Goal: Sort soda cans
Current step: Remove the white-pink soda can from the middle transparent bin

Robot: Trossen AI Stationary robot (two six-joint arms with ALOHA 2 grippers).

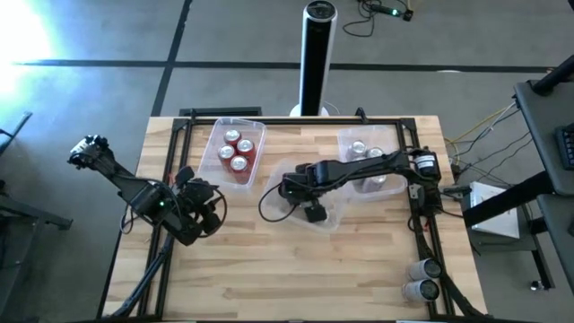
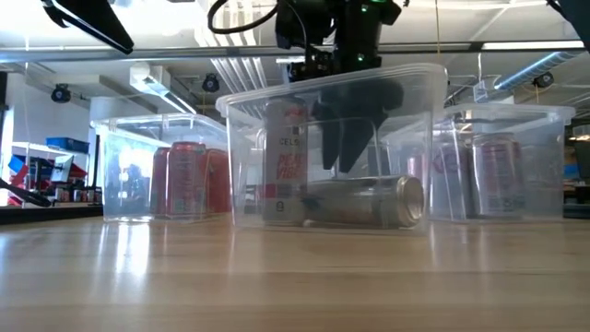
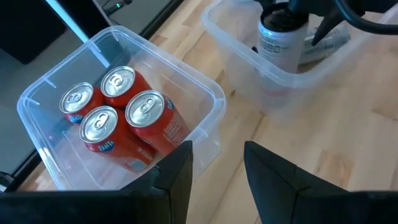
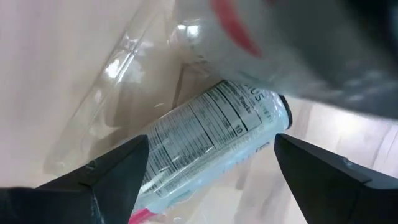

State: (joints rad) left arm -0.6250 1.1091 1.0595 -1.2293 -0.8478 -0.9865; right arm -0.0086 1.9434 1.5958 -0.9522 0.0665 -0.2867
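Observation:
A clear middle tub (image 1: 338,218) holds two pale soda cans: one standing upright (image 2: 286,162) and one lying on its side (image 2: 365,203) on the tub floor. My right gripper (image 2: 355,148) reaches down into this tub, open. Its fingers stand just above and on either side of the lying can (image 4: 214,140), apart from it. My left gripper (image 1: 204,209) hovers open over the table's left part, near a tub (image 3: 211,102) of several upright red cans (image 3: 149,115). At the far right, a third tub (image 1: 345,144) holds silver cans (image 1: 360,151).
Two more cans (image 1: 422,279) lie at the table's near right corner. A dark post (image 1: 317,54) on a white base stands behind the far edge. Bare wood stretches along the near side of the table (image 1: 296,278).

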